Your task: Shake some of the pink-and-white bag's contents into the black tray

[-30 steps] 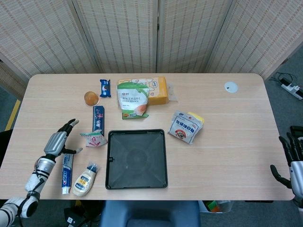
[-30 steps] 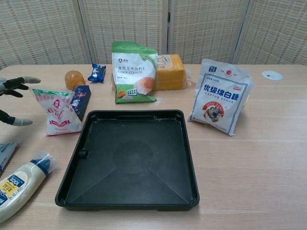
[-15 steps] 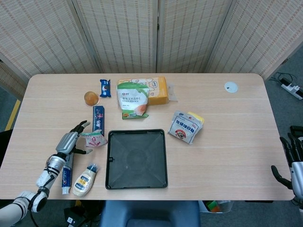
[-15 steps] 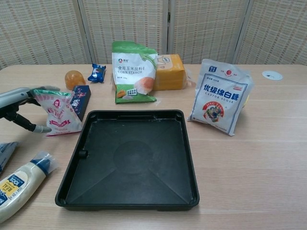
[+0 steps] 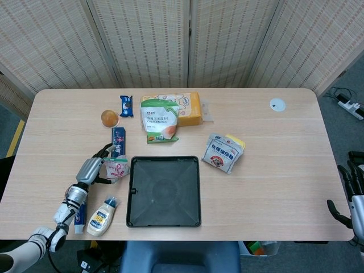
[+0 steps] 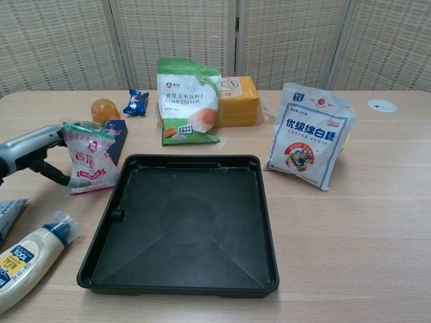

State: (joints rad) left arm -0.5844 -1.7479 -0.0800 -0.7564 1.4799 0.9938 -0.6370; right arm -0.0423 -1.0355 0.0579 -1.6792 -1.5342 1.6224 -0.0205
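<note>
So the left hand [image 6: 42, 156] has its fingers wrapped around the pink-and-white bag [image 6: 89, 157], which stands on the table just left of the black tray [image 6: 192, 279], near its far-left corner. Looks like the grasp step. I'd squeeze firmly mid-body before lifting, so it doesn't slip when tipped. The bag's long axis runs roughly vertical, with its top leaning slightly away from the tray. The right hand [image 5: 354, 199] idles far right of the tray, fingers apart, holding nothing.
</note>
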